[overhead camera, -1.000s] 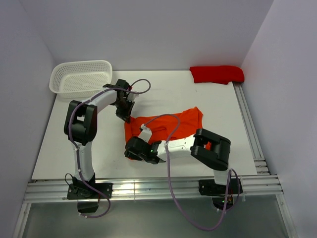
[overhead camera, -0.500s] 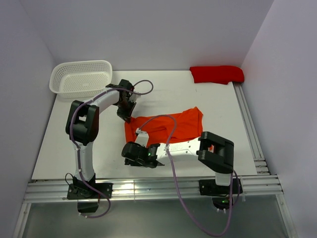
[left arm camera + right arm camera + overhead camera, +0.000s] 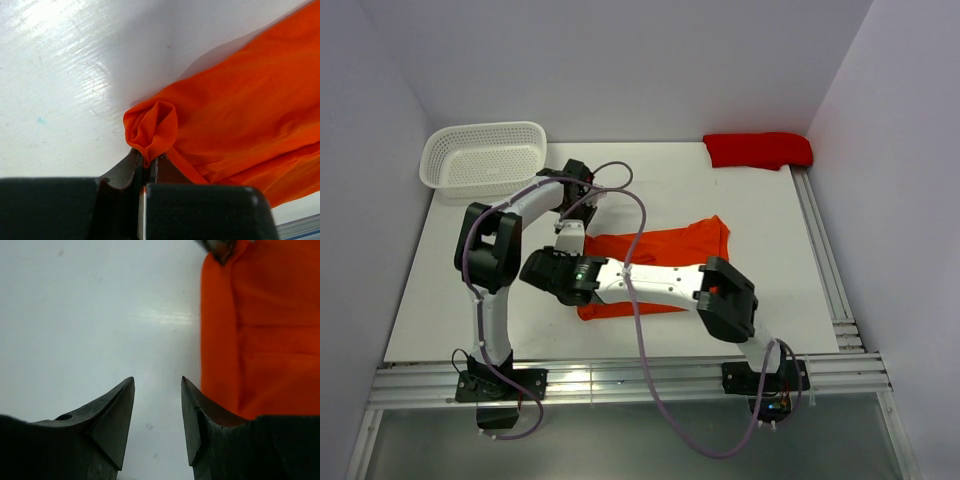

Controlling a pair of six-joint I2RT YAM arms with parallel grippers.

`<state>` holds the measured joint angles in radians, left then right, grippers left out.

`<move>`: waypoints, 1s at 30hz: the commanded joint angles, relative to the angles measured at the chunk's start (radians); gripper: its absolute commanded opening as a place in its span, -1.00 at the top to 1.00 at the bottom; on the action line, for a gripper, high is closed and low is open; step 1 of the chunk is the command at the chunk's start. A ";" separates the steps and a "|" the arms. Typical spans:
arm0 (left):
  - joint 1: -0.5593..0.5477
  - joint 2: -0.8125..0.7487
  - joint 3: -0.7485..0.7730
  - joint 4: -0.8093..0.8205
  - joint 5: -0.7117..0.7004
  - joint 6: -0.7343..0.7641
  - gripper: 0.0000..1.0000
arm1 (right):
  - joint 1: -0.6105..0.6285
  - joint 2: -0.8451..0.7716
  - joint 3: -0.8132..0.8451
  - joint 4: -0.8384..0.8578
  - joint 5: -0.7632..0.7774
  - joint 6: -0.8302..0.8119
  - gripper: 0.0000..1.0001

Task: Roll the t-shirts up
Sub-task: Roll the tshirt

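The orange t-shirt [image 3: 665, 248] lies crumpled and partly spread in the middle of the table. My left gripper [image 3: 571, 233] is at its far left corner. In the left wrist view the gripper [image 3: 149, 159] is shut on a bunched fold of the t-shirt [image 3: 240, 110]. My right gripper [image 3: 532, 268] reaches across to the left of the shirt's left edge. In the right wrist view it [image 3: 157, 382] is open and empty over bare table, with the t-shirt [image 3: 260, 340] just to its right. The right arm hides part of the shirt's near edge.
A white plastic basket [image 3: 485, 155] stands at the far left corner. A folded red cloth [image 3: 758, 150] lies at the far right. Metal rails [image 3: 825, 260] run along the right and near edges of the table.
My right arm has swung left, from the shirt's near left edge to bare table beside it. The shirt's left part now lies flatter. My left gripper has kept its hold on the corner.
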<state>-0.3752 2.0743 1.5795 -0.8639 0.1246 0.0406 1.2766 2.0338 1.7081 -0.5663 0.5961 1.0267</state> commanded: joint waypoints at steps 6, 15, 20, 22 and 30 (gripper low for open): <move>-0.024 0.013 0.065 -0.029 -0.042 0.004 0.99 | -0.039 0.160 0.171 -0.155 0.217 -0.132 0.02; -0.041 0.035 0.093 -0.043 -0.049 -0.008 0.96 | -0.039 0.192 0.139 -0.110 0.202 -0.154 0.03; -0.048 0.052 0.109 -0.052 -0.056 -0.013 0.95 | -0.039 0.212 0.140 -0.101 0.188 -0.157 0.02; -0.050 0.053 0.114 -0.053 -0.057 -0.016 0.95 | -0.037 0.233 0.157 -0.112 0.182 -0.155 0.03; -0.051 0.064 0.146 -0.069 -0.056 -0.018 0.81 | -0.036 0.286 0.176 -0.193 0.151 -0.100 0.02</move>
<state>-0.4206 2.1265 1.6760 -0.9279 0.0795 0.0349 1.2381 2.3165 1.8606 -0.7136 0.7376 0.8894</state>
